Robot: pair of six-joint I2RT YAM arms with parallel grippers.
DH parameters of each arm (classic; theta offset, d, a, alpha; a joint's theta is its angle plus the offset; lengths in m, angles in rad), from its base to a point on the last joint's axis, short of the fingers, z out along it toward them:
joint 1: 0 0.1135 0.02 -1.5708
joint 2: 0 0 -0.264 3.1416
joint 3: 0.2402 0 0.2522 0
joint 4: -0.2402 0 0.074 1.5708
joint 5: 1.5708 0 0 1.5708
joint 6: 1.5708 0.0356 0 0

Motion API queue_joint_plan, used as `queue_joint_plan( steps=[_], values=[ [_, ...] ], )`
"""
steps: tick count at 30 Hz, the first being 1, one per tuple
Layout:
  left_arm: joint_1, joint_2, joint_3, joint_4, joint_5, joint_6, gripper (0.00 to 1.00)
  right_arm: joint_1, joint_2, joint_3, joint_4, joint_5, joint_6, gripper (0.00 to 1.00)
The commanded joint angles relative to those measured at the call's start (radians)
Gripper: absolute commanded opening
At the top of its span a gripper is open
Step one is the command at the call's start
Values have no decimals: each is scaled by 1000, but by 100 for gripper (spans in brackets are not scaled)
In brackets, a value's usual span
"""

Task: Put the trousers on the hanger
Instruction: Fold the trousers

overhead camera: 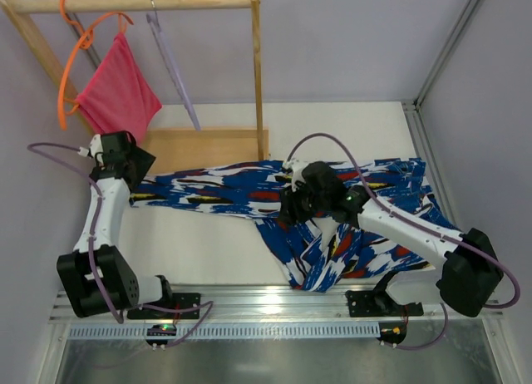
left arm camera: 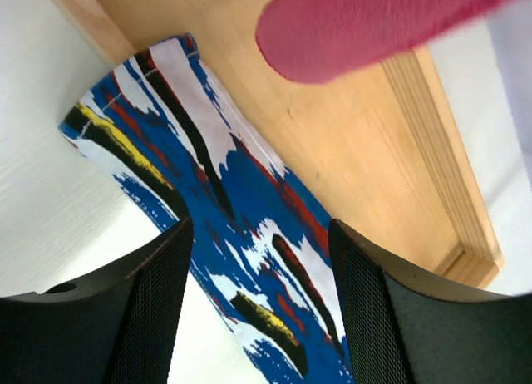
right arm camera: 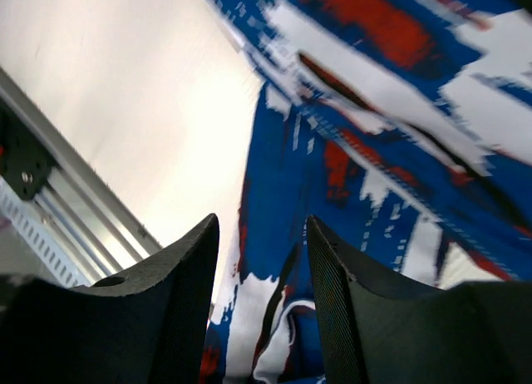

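On the white table (overhead camera: 199,251), long blue-white-red-black printed cloth trousers (overhead camera: 249,193) lie spread. Right claw (right arm camera: 262,226) stands half-wide above their middle; left claw (left arm camera: 259,234) gapes wide over a leg end. Farther back, the thin pale lavender plastic hanger (overhead camera: 174,72) hangs from a wooden rail (overhead camera: 133,3).

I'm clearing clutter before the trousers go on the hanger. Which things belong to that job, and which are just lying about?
For the job: trousers, pale hanger, wooden rack.
Just about: orange hanger, pink cloth.
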State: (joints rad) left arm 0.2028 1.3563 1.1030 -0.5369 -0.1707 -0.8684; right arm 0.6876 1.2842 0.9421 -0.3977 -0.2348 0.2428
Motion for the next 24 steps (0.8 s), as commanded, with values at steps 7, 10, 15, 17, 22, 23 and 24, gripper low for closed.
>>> queue_joint_plan(
  steps=[7,10,15,17,22,23,24],
  values=[
    [-22,-215,-308,43,143,-18,66,283,150,-52,249,271,58,50],
    [-22,-244,-341,60,221,-23,65,323,251,-32,264,354,78,50],
    [-34,-289,-405,58,240,5,65,381,380,4,267,472,101,50],
    [-34,-296,-425,69,253,6,65,389,406,12,267,500,122,50],
    [-36,-296,-454,83,255,2,65,397,463,40,208,516,148,26],
    [-36,-290,-453,83,257,-3,65,398,458,43,198,499,145,19],
    [-37,-290,-454,87,261,-6,65,400,452,44,175,483,145,4]
  ],
)
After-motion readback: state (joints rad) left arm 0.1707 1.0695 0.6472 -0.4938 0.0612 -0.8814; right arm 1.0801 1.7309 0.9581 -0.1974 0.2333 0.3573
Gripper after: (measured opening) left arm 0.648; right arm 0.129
